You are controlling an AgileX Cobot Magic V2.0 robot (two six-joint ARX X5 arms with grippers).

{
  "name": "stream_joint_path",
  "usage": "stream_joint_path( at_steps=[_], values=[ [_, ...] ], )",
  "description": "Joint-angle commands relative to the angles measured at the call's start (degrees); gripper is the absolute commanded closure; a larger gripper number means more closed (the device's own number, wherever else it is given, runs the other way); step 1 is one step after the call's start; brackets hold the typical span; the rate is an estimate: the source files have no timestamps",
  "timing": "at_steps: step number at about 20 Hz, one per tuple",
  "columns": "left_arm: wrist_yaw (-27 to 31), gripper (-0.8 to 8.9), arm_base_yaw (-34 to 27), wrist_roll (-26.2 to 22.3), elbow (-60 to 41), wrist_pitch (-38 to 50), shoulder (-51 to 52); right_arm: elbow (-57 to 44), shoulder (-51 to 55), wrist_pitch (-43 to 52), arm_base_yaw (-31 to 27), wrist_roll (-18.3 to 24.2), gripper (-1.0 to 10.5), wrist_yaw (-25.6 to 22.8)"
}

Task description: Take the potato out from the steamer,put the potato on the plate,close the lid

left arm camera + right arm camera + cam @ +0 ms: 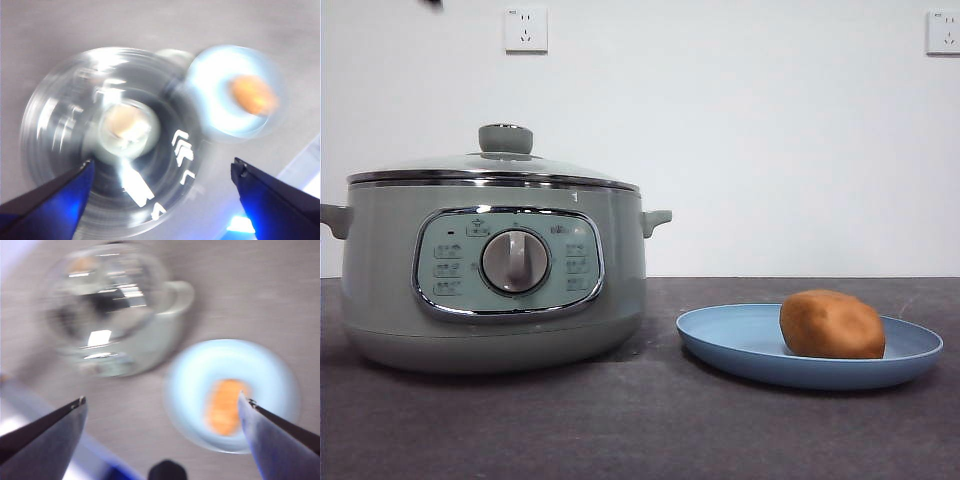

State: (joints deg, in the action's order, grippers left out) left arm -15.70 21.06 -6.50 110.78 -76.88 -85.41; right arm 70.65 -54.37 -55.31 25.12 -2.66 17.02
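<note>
Both wrist views motion-blurred; steamer (490,275) left handle cut by front view edge; panel labels illegible

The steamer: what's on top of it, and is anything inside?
The glass lid sits closed on the steamer. Its inside cannot be made out: the wrist views are blurred. The potato lies on the plate.

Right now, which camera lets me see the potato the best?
The front view: the potato sits sharp and close on the blue plate, beside the steamer. Both wrist views look down from above and are blurred; there the potato is only a fuzzy orange blob on the plate.
</note>
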Motion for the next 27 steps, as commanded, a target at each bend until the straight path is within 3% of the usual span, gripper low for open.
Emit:
stream_joint_path(
  at_steps=[1, 3, 6, 7, 8, 9, 10, 11, 27],
  values=[
    [-5.99, 3.46, 0.74, -1.49, 3.78, -3.32, 2.38, 0.09, 0.02, -0.15, 0.07, -0.31, 4.5, 7.63],
    [-7.21, 3.46, 1.84, -1.49, 4.17, -3.32, 4.72, 0.09, 0.0, -0.66, 0.07, -0.24, 4.5, 12.68],
    [-7.08, 3.5, 3.45, -1.46, 4.17, -3.32, 6.19, 0.09, 0.02, -0.61, 0.07, 0.02, 4.5, 12.63],
    [-6.95, 4.09, 3.74, -1.46, 4.17, -3.32, 6.34, 0.09, 0.02, -0.66, 0.07, 0.0, 4.9, 12.63],
    [-6.93, 5.77, 3.8, -1.53, 4.17, -3.32, 6.34, 0.09, 0.02, -0.74, 0.07, 0.22, 6.3, 12.63],
    [-6.91, 8.29, 4.09, -2.21, 4.17, -3.32, 6.34, 0.09, 0.02, -0.74, 0.07, 1.11, 8.6, 12.63],
    [-6.88, 8.22, 4.48, -2.75, 4.17, -3.32, 6.34, 0.09, 0.02, -0.72, 0.07, 2.38, 9.5, 12.63],
    [-6.88, 8.21, 4.83, -2.75, 4.17, -3.32, 6.34, 0.09, 0.02, -0.74, 0.07, 2.8, 9.6, 12.63],
    [-6.43, 8.17, 5.03, -1.88, 4.15, -2.58, 6.21, 0.09, 0.11, -0.87, 0.04, 2.54, 9.5, 12.63]
  ],
)
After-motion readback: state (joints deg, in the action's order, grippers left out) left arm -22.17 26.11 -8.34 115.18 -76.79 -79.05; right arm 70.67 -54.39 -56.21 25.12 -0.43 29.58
